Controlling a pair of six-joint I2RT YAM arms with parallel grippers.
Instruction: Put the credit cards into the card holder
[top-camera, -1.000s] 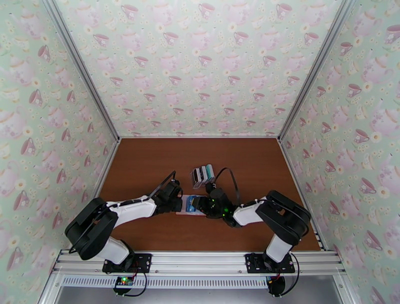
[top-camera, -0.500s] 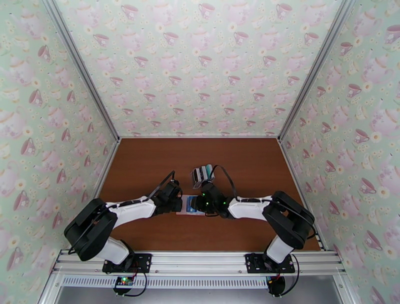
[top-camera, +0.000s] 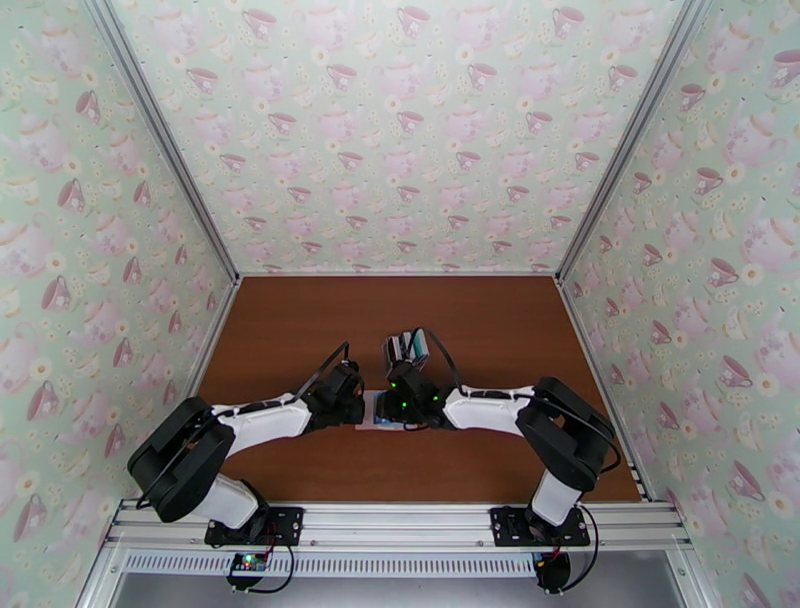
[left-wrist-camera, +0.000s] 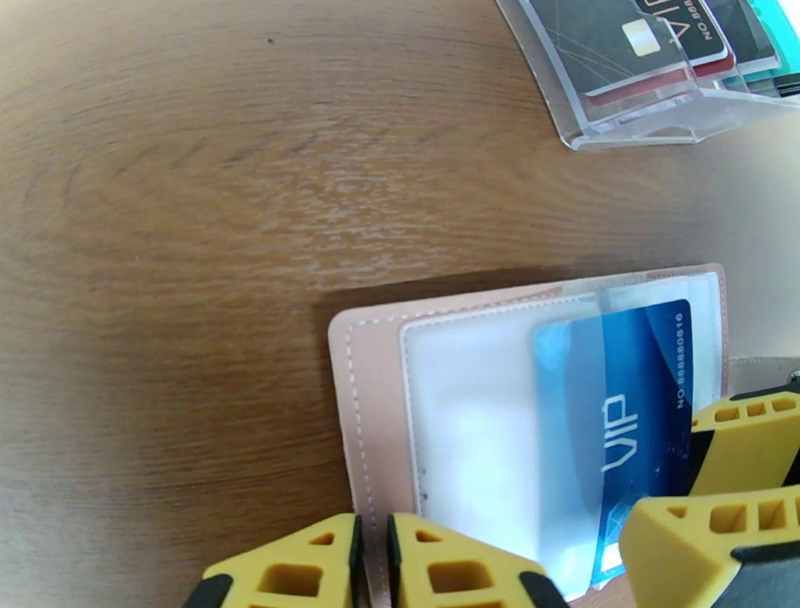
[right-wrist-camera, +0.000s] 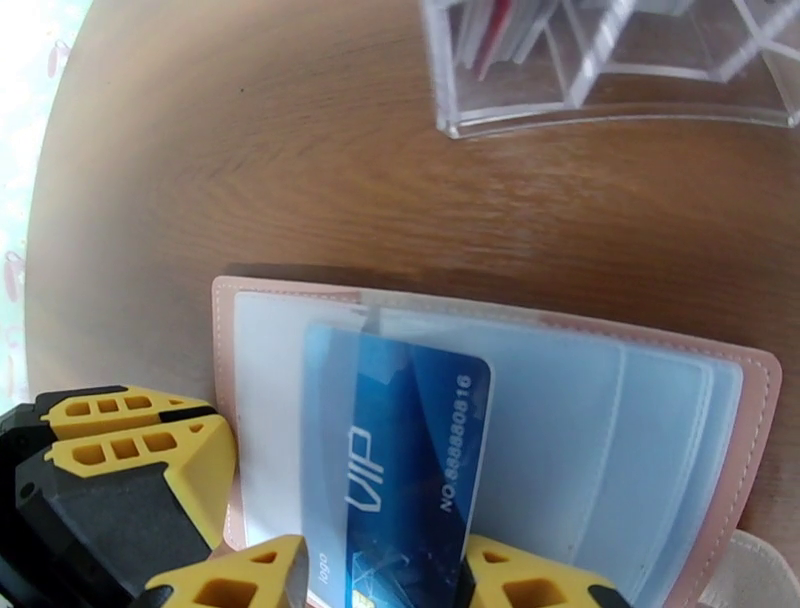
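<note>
Right gripper (right-wrist-camera: 385, 578) first. Its yellow fingers clamp the long edges of the thin blue plastic VIP card (right-wrist-camera: 400, 440). Part of that card already sits under a translucent pocket of the open pink folding card holder (right-wrist-camera: 762, 395), and its near end pokes out between the fingertips.

Opposite, the left gripper (left-wrist-camera: 372, 560) has its fingers drawn almost together over the holder's stitched pink edge. We'd say it is pinning the holder down, though we cannot confirm contact. The holder lies flat on the brown wooden table (right-wrist-camera: 250, 150).

Just beyond stands the clear slotted plastic rack (left-wrist-camera: 640, 100), with a dark chip card (left-wrist-camera: 620, 35) in front and more cards behind it.

Our call is that one card is partway in and wants pushing home. The racked cards all remain to be done.
</note>
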